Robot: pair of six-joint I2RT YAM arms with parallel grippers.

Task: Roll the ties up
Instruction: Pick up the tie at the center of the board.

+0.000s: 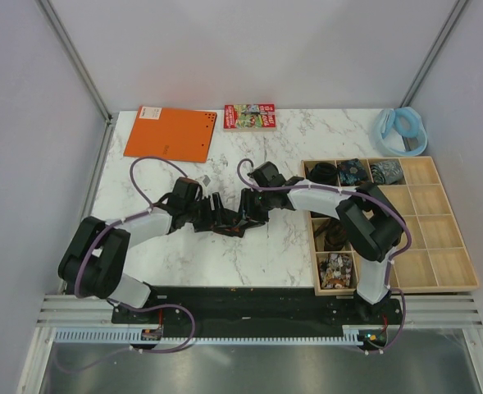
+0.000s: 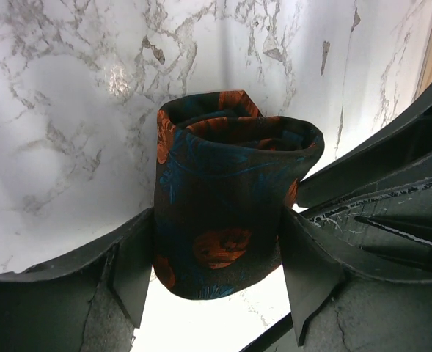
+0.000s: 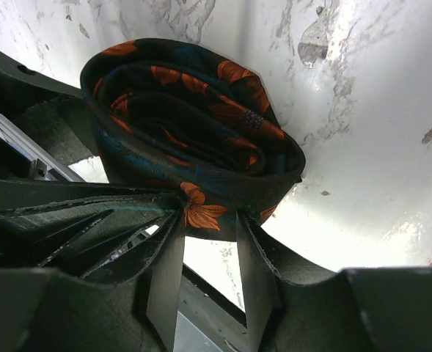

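Note:
A black tie with orange-red flowers (image 2: pixel 227 213) is coiled into a roll at the middle of the marble table (image 1: pixel 274 254), standing on edge between both grippers. My left gripper (image 2: pixel 217 242) has one finger at each side of the roll and is closing on it. My right gripper (image 3: pixel 210 220) comes from the opposite side and is shut on the outer layer at the lower edge of the same tie (image 3: pixel 193 117). From above, the tie (image 1: pixel 239 223) is mostly hidden under the left gripper (image 1: pixel 216 217) and right gripper (image 1: pixel 249 210).
A wooden compartment tray (image 1: pixel 438 246) lies on the right, with coiled ties (image 1: pixel 353 171) in several cells. At the back are an orange notebook (image 1: pixel 169 133), a small colourful book (image 1: pixel 249 116) and a pale blue ring (image 1: pixel 402 127).

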